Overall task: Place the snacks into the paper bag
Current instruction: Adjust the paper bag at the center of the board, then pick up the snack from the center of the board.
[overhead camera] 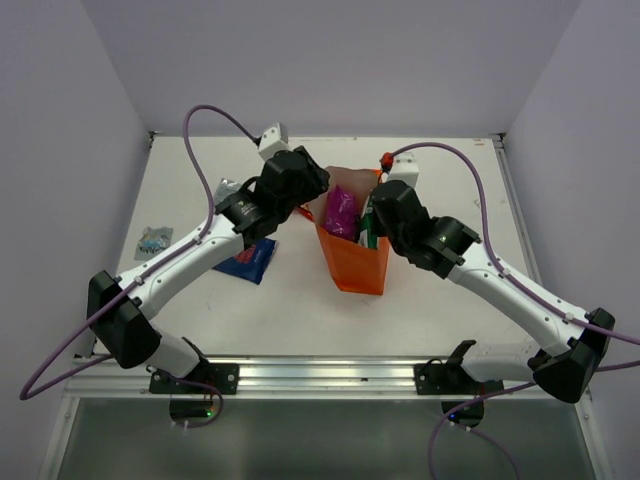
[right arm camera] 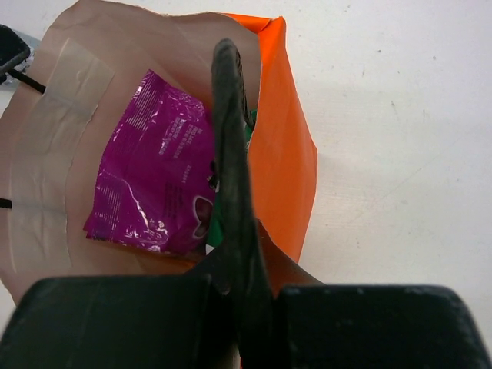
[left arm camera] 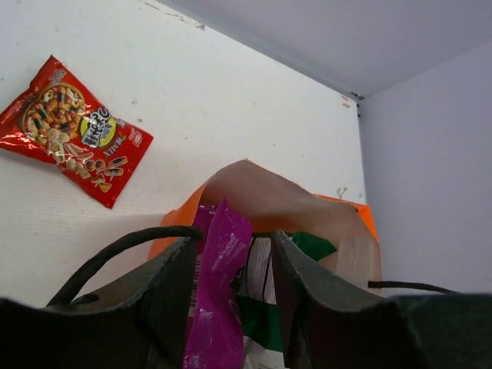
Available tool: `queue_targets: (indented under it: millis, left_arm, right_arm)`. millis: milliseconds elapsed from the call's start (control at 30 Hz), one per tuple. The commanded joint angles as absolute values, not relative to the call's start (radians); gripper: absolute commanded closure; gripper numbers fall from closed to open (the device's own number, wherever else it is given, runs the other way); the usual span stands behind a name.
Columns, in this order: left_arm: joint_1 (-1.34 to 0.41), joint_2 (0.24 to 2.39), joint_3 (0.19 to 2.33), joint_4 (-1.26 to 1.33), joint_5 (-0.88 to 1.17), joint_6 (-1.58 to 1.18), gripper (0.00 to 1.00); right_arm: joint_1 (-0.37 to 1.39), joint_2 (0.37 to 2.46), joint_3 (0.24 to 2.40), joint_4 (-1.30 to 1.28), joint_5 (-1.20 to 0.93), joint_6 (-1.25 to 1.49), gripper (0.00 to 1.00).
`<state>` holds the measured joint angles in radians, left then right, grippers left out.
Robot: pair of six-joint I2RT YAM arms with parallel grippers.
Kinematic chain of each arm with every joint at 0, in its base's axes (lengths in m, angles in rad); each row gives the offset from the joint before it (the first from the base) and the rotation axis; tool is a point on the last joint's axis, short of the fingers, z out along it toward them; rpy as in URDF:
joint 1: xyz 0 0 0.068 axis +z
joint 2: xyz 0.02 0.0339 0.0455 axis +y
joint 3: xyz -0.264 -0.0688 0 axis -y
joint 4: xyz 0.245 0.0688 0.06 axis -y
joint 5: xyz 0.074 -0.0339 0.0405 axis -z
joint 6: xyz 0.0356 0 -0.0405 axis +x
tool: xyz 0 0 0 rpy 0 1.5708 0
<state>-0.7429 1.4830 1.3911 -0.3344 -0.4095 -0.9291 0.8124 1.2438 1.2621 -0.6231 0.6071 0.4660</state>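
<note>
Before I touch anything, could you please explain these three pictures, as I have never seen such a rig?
These are two robot arms bolted to a table. One picture looks down from above; the others come from cameras on each wrist. An orange bag stands in the middle, a magenta packet and a green packet inside. A blue packet and a silver packet lie on the table; the left wrist view shows a red packet there too. The left pincer is open at the bag's left rim. The right pincer is shut, seemingly on the bag's edge.
</note>
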Motion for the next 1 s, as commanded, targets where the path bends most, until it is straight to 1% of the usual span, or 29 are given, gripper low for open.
queue_targets:
  millis: [0,100,300,367,400,467,533,567,633,700,767,833,900,967]
  left_arm:
    - [-0.753,1.447,1.364,-0.172,-0.456,-1.04,0.53]
    - [-0.755,1.447,1.358,-0.164,-0.449,-1.078,0.53]
    - [-0.77,1.44,1.448,-0.244,-0.425,-1.108,0.51]
    - [-0.773,1.434,1.485,-0.282,-0.404,-1.094,0.44]
    - [-0.775,1.434,1.492,-0.29,-0.387,-1.066,0.42]
    - [-0.775,1.434,1.519,-0.33,-0.333,-1.048,0.3]
    - [-0.775,1.427,1.526,-0.348,-0.286,-1.01,0.24]
    - [-0.775,1.413,1.526,-0.356,-0.275,-0.994,0.19]
    - [-0.775,1.398,1.545,-0.36,-0.232,-0.933,0.17]
    - [-0.775,1.382,1.603,-0.383,-0.2,-0.837,0.13]
    - [-0.775,1.37,1.663,-0.466,-0.204,-0.764,0.1]
    - [-0.773,1.361,1.741,-0.538,-0.256,-0.672,0.06]
    - [-0.758,1.332,1.767,-0.615,-0.284,-0.6,0.01]
    - [-0.727,1.301,1.766,-0.676,-0.252,-0.565,0.0]
  right_arm:
    - [0.825,1.253,1.289,-0.594,0.598,0.489,1.0]
    - [0.83,1.262,1.292,-0.598,0.598,0.492,1.0]
    - [0.838,1.264,1.29,-0.6,0.612,0.494,1.0]
    - [0.838,1.262,1.29,-0.601,0.627,0.488,1.0]
    - [0.838,1.262,1.29,-0.601,0.633,0.488,1.0]
    - [0.838,1.261,1.287,-0.6,0.646,0.477,1.0]
    - [0.839,1.262,1.289,-0.595,0.656,0.471,1.0]
    - [0.838,1.262,1.292,-0.595,0.663,0.463,1.0]
    - [0.838,1.264,1.293,-0.595,0.676,0.453,1.0]
    - [0.838,1.266,1.299,-0.598,0.692,0.436,1.0]
    - [0.835,1.262,1.293,-0.601,0.707,0.417,1.0]
    - [0.833,1.256,1.284,-0.601,0.727,0.411,1.0]
    - [0.825,1.247,1.269,-0.61,0.729,0.413,1.0]
    - [0.808,1.236,1.247,-0.615,0.716,0.422,1.0]
